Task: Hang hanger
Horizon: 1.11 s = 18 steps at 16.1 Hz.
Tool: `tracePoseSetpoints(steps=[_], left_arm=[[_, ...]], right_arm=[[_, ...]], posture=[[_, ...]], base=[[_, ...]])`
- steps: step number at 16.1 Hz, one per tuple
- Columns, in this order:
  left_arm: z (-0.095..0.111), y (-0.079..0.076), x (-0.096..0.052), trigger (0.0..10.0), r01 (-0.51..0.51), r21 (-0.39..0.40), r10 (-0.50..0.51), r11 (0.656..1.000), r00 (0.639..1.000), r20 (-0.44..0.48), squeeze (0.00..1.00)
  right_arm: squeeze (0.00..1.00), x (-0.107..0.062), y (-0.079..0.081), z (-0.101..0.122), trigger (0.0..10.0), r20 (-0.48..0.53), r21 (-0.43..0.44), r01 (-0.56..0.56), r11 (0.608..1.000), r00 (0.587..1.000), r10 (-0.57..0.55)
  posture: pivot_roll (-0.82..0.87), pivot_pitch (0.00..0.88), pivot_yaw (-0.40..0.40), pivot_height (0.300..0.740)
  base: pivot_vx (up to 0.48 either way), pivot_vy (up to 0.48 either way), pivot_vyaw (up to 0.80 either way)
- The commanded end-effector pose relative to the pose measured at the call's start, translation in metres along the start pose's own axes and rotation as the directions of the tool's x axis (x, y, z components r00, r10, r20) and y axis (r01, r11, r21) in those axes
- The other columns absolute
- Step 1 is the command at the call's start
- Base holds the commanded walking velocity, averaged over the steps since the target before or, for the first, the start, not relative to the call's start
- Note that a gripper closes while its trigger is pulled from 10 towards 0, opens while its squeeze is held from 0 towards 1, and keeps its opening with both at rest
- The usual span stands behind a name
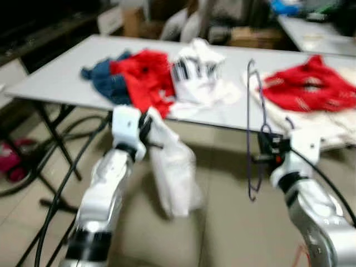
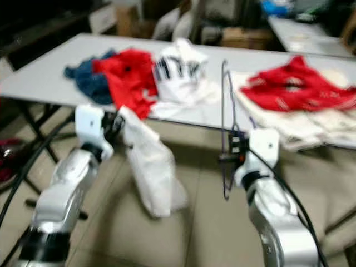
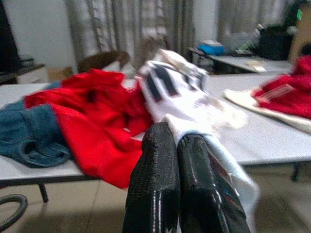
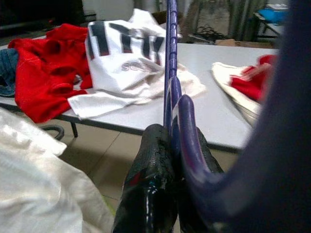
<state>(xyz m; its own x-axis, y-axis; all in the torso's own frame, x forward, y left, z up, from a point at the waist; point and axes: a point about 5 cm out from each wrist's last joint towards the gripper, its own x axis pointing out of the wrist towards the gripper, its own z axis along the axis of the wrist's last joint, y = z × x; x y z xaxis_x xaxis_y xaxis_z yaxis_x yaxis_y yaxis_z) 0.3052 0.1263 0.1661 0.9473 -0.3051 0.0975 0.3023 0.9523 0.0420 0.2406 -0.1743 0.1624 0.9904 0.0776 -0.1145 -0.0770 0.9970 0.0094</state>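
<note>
The right gripper [image 1: 266, 149] is clenched on a thin purple hanger [image 1: 253, 130], held in front of the robot with its long axis upright, running from 12 o'clock above the fingers down to 6 o'clock below them. At about 9 o'clock from the hanger, well apart, the left gripper [image 1: 146, 129] pinches a white garment [image 1: 172, 167] that droops toward the floor, its 2 fingers [image 3: 160, 184] pressed together on the cloth. Beyond both, at 12 o'clock, a grey table [image 1: 61, 83] carries red, blue and white clothes. The right arm already has the hanger; judging by this, hanger and garment must next be brought together
</note>
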Motion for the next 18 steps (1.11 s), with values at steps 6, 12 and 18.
tracePoseSetpoints(steps=[6, 12, 18], left_arm=[[0.004, 0.006, 0.002, 10.0, -0.018, 0.004, 0.018, 1.000, 1.000, 0.010, 0.00], [0.019, 0.013, 0.024, 10.0, -0.019, 0.005, 0.018, 1.000, 0.998, 0.062, 0.00], [0.124, 0.029, 0.107, 10.0, -0.008, 0.081, -0.016, 0.997, 0.955, 0.295, 0.00]], right_arm=[[0.00, 0.004, 0.008, 0.005, 10.0, 0.033, 0.003, -0.024, 1.000, 0.999, 0.024], [0.00, 0.005, 0.009, 0.005, 10.0, 0.044, 0.011, -0.025, 1.000, 0.999, 0.024], [0.00, 0.008, 0.011, 0.007, 10.0, 0.064, 0.025, -0.014, 1.000, 0.998, 0.012]], posture=[[0.02, 0.000, -0.006, 0.740], [0.02, 0.000, -0.009, 0.740], [0.01, 0.000, 0.006, 0.740]], base=[[0.454, 0.000, 0.00], [0.454, 0.000, 0.00], [0.454, 0.000, 0.00]])
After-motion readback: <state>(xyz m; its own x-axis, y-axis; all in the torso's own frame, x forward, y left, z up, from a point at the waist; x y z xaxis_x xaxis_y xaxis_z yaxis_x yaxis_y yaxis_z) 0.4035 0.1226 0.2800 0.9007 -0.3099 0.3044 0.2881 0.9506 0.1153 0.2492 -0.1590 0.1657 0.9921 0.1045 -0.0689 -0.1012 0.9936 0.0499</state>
